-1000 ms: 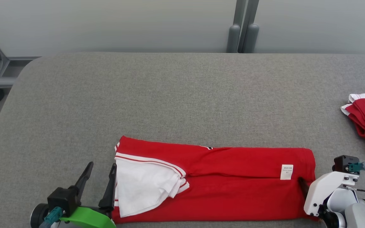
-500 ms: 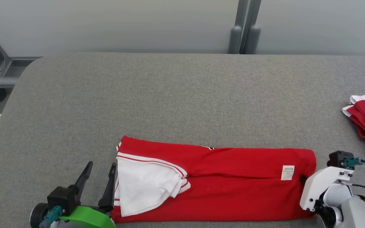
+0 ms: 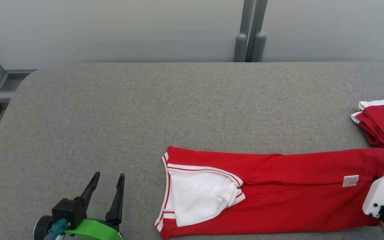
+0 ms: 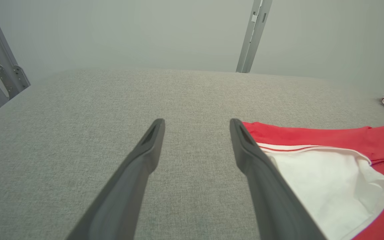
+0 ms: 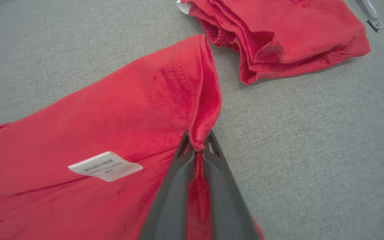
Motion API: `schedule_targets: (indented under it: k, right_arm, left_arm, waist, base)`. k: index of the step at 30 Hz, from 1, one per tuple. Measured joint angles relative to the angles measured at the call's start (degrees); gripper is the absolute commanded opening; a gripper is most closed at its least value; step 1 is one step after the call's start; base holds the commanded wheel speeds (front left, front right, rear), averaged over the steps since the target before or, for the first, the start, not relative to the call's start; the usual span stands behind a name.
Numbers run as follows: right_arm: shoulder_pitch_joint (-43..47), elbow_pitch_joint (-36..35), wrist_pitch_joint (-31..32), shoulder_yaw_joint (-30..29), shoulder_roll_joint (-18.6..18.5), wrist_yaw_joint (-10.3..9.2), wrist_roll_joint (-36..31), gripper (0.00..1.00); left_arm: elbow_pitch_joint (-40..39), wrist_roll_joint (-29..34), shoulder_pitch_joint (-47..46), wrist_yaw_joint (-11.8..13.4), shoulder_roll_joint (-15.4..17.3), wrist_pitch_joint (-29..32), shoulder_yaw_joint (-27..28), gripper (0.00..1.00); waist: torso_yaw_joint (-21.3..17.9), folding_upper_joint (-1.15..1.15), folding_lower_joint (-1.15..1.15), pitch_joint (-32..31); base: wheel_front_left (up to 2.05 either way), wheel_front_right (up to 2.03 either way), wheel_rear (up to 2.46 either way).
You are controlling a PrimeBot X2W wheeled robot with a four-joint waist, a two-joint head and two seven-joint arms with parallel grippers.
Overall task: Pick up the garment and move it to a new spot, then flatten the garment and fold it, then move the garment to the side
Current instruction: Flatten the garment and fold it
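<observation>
Pinching the right end of the garment (image 3: 278,200), already a long folded strip at lower right on the tabletop (image 3: 178,106), the right hand (image 5: 197,146) seems ready to move it aside, while the left hand (image 3: 109,174) hangs spread and empty.

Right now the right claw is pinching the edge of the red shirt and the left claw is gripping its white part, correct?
Not quite. The left claw grips nothing: the head view shows it open and apart from the red shirt, not touching it. The right claw is indeed pinching the shirt's edge.
</observation>
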Motion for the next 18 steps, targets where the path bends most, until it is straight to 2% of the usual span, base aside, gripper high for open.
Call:
schedule_targets:
  k: [5,10,14,18]
  right_arm:
    - [1.6,-6.4,3.6,-2.8,0.0,-0.01,-2.7,0.0]
    - [2.3,-10.2,6.0,-2.8,-0.1,-0.01,-3.3,0.0]
    - [2.4,-10.6,7.2,1.8,-0.2,-0.03,-0.5,0.0]
    - [2.8,-10.3,7.7,11.4,-0.2,-0.05,3.3,0.0]
  left_arm:
    - [0.1,0.2,0.4,0.0,0.0,0.0,-0.3,1.0]
    - [0.2,0.2,0.6,0.0,0.2,0.0,-0.5,1.0]
    - [0.4,0.6,0.6,0.0,0.3,0.0,-0.9,1.0]
    - [0.5,0.7,0.6,-0.1,0.4,0.0,-1.2,1.0]
  waist:
    - [-0.5,0.0,0.0,-0.7]
    - [-0.8,0.0,0.0,-1.5]
    - [-0.7,0.0,0.0,-1.8]
    - [-0.3,0.0,0.0,-1.9]
  base:
    - [0.0,0.0,0.0]
    - [0.0,0.0,0.0]
    - [0.0,0.0,0.0]
    - [0.0,0.0,0.0]
